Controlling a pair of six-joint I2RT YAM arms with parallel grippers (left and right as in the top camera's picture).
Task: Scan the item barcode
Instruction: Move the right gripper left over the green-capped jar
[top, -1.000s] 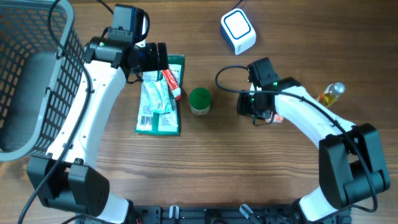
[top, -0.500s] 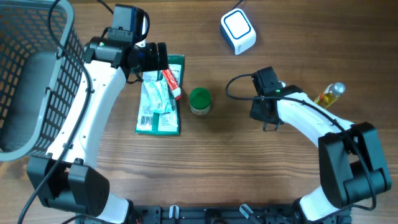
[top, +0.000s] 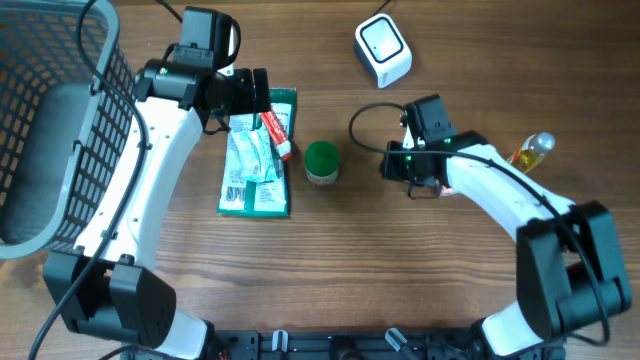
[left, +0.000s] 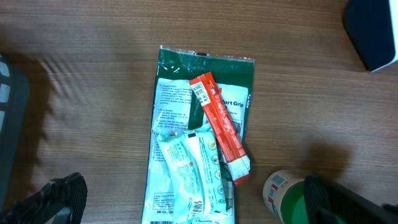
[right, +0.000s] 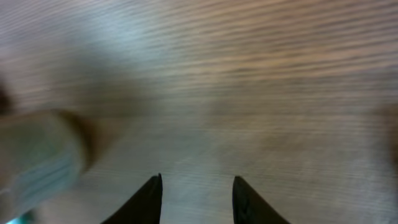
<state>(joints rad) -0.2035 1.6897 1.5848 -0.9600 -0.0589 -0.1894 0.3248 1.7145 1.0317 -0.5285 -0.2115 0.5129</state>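
A wooden counter (top: 400, 280), two robot arms over it. The left gripper (top: 262, 93) hangs with jaws spread wide above a green packet (left: 186, 62) lying flat, with a red stick pack (left: 221, 127) and white sachets (left: 186, 168) on top of it. Just right of the packet stands a green-lidded jar (top: 321, 160). The right gripper (right: 196, 196) is near the jar, jaws narrow, bare wood between them. A white scanner (top: 383, 48) sits at the far edge, well apart from the packet.
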